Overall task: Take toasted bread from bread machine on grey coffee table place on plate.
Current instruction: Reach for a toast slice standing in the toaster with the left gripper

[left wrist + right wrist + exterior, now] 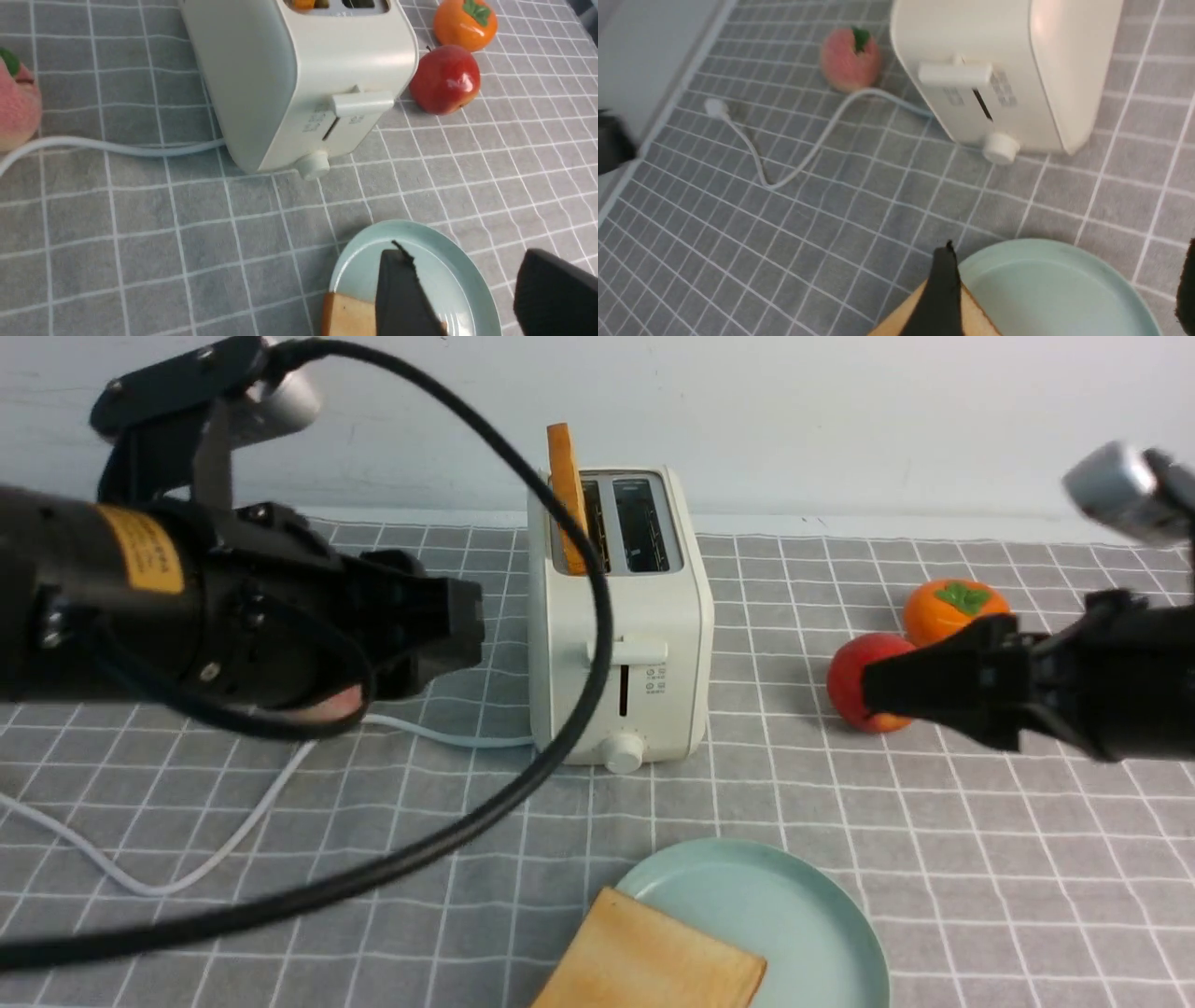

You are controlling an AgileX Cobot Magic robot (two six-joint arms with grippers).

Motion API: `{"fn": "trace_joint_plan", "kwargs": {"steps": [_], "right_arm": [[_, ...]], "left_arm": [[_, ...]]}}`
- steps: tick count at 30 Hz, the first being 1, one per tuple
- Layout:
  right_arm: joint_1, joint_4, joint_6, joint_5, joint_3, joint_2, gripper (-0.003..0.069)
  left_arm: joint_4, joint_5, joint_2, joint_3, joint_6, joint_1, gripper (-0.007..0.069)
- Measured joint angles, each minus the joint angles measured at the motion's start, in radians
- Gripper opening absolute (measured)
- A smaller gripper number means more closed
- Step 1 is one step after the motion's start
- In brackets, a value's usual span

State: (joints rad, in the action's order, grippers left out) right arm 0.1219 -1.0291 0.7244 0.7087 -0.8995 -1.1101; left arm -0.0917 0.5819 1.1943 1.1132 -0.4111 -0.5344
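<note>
Grey checked surface (980, 877) carries it all. Cream bread machine (621, 616) stands mid-surface, lever twd the robot. Left end effector (462, 616) hovers left of it, fingers spread, empty. Right end effector (878, 686) hovers on the right w/ fingers also apart, holding nothing. Mint plate (794, 905) sits nearer the robot, apart from the machine. One toasted bread slice (653, 963) lies flat on the plate's left part, overhanging the rim. 2nd slice (563, 495) stands leaning in the left slot. Red apple (850, 663) & orange persimmon (943, 616) sit right of the machine, pink peach (850, 65) left, by the white cord (140, 149).
</note>
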Motion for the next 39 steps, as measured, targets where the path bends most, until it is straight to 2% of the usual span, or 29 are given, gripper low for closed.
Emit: {"fn": "trace_joint_plan", "kwargs": {"steps": [3, 6, 10, 14, 17, 18, 21, 24, 27, 28, 29, 30, 35, 37, 39], "right_arm": [[-0.022, 0.032, -0.011, 0.043, -0.010, 0.106, 0.0583], [-0.025, 0.098, -0.075, 0.099, -0.013, 0.233, 0.0573], [-0.025, 0.165, -0.154, 0.150, -0.013, 0.311, 0.0571], [-0.025, 0.295, -0.259, 0.213, -0.013, 0.375, 0.0571], [-0.025, 0.367, -0.306, 0.231, -0.013, 0.394, 0.0571], [-0.025, 0.370, -0.309, 0.231, -0.013, 0.394, 0.0571], [-0.025, 0.394, -0.326, 0.235, -0.013, 0.399, 0.0571], [-0.025, 0.394, -0.327, 0.236, -0.013, 0.399, 0.0570], [-0.025, 0.394, -0.327, 0.236, -0.013, 0.399, 0.0570], [-0.025, 0.394, -0.327, 0.236, -0.013, 0.399, 0.0570], [-0.025, 0.394, -0.327, 0.236, -0.013, 0.399, 0.0570], [-0.025, 0.394, -0.327, 0.235, -0.013, 0.399, 0.0570], [-0.025, 0.395, -0.327, 0.229, -0.013, 0.399, 0.0570], [-0.025, 0.399, -0.327, 0.228, -0.013, 0.399, 0.0570], [-0.025, 0.412, -0.327, 0.222, -0.013, 0.399, 0.0570]], "left_arm": [[0.050, 0.011, 0.093, 0.111, -0.027, 0.000, 0.0422], [0.131, 0.074, 0.267, 0.309, -0.033, 0.000, 0.0502], [0.222, 0.142, 0.446, 0.501, -0.077, 0.000, 0.0523], [0.356, 0.264, 0.744, 0.851, -0.221, 0.002, 0.0528], [0.387, 0.353, 0.907, 1.052, -0.271, 0.002, 0.0527], [0.387, 0.353, 0.916, 1.062, -0.273, 0.002, 0.0526], [0.388, 0.405, 1.024, 1.171, -0.285, 0.002, 0.0480], [0.396, 0.412, 1.034, 1.185, -0.283, 0.002, 0.0382], [0.396, 0.420, 1.010, 1.190, -0.259, 0.002, 0.0210], [0.396, 0.421, 1.005, 1.190, -0.257, 0.002, 0.0182], [0.395, 0.432, 0.984, 1.190, -0.242, 0.002, 0.0093], [0.393, 0.441, 0.963, 1.190, -0.230, 0.002, 0.0062], [0.356, 0.511, 0.794, 1.190, -0.166, 0.015, 0.0063], [0.277, 0.566, 0.708, 1.191, -0.120, 0.026, 0.0063], [0.133, 0.641, 0.607, 1.193, -0.015, 0.033, 0.0063]]}}
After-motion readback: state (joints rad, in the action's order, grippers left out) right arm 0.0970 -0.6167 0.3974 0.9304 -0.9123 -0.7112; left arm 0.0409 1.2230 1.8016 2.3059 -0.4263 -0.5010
